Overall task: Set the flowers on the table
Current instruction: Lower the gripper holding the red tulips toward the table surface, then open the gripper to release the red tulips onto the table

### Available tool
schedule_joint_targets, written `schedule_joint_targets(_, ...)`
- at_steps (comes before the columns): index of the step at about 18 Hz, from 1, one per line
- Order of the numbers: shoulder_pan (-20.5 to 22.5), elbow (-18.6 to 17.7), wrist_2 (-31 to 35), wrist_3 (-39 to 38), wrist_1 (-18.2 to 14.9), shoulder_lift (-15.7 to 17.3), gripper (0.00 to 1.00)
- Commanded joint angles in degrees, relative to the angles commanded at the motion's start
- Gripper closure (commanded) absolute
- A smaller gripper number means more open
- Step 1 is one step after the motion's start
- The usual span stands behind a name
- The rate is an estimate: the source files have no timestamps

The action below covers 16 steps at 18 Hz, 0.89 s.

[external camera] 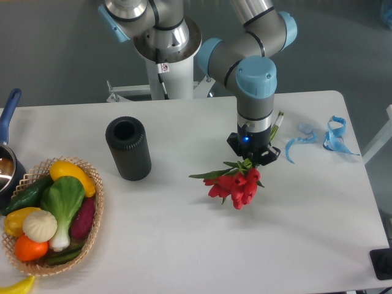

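Observation:
The flowers (236,185), a bunch of red tulips with green stems and leaves, are slanted under my gripper, seen against the white table (184,245), right of centre. The red heads point to the lower left. The stem ends (278,121) stick out at the upper right. My gripper (252,156) points straight down over the middle of the stems. Its black body hides the fingers and the part of the stems under it, so I cannot tell whether it grips them or whether the flowers touch the table.
A black cylinder (128,148) stands upright left of centre. A wicker basket (93,211) of vegetables sits at the front left, with a blue-handled pot (7,162) behind it. A curly light-blue ribbon (324,138) lies at the right.

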Motion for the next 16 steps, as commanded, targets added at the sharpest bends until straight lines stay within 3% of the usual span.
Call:
schedule_joint_targets(2,0.0,0.0,-0.2,0.0,0.2,0.0,0.37)
schedule_joint_targets(3,0.0,-0.2,-0.1,0.2,0.4,0.0,0.0)
schedule_joint_targets(11,0.6,0.6,-0.3,0.6,1.5,0.4,0.0)
schedule_joint_targets(16,2.5,0.9,-0.4,1.1,4.0,0.3,0.0)
